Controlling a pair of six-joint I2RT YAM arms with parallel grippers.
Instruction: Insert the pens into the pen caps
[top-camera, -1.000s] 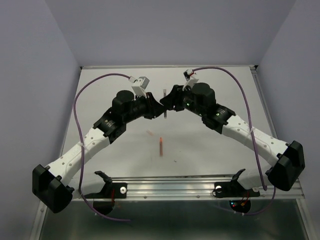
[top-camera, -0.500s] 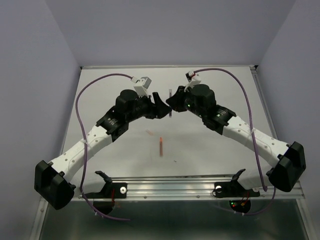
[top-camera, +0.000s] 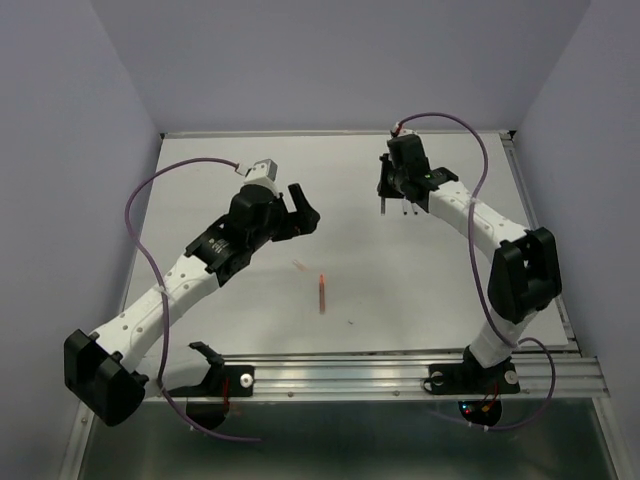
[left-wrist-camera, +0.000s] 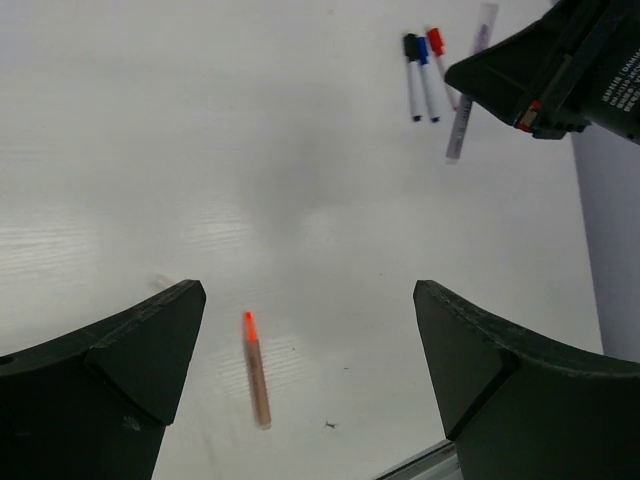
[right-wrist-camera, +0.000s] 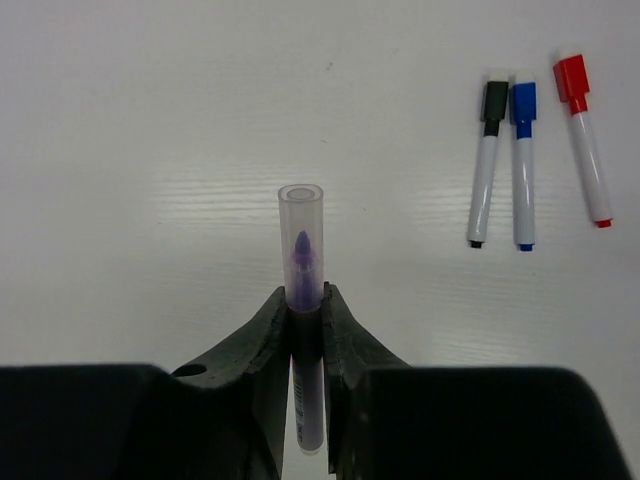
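Note:
My right gripper (right-wrist-camera: 305, 300) is shut on a purple-tipped pen (right-wrist-camera: 301, 250) with a clear cap over its tip, held low above the table. To its right lie three white pens side by side, capped black (right-wrist-camera: 484, 170), blue (right-wrist-camera: 521, 170) and red (right-wrist-camera: 586, 150). In the top view this gripper (top-camera: 385, 195) is at the far right of centre. My left gripper (top-camera: 298, 205) stands wide open and holds nothing. Below it in the left wrist view an orange pen (left-wrist-camera: 257, 370) lies uncapped between the spread fingers (left-wrist-camera: 130, 370).
A small pale piece (top-camera: 300, 265) lies on the white table left of the orange pen (top-camera: 322, 291). The table's metal rail (top-camera: 400, 372) runs along the near edge. Grey walls close in the far side and both flanks.
Both grippers were together at the table's centre on the pen. The left one has opened and pulled back left. The right arm carried the capped pen back and right, beside the three capped pens.

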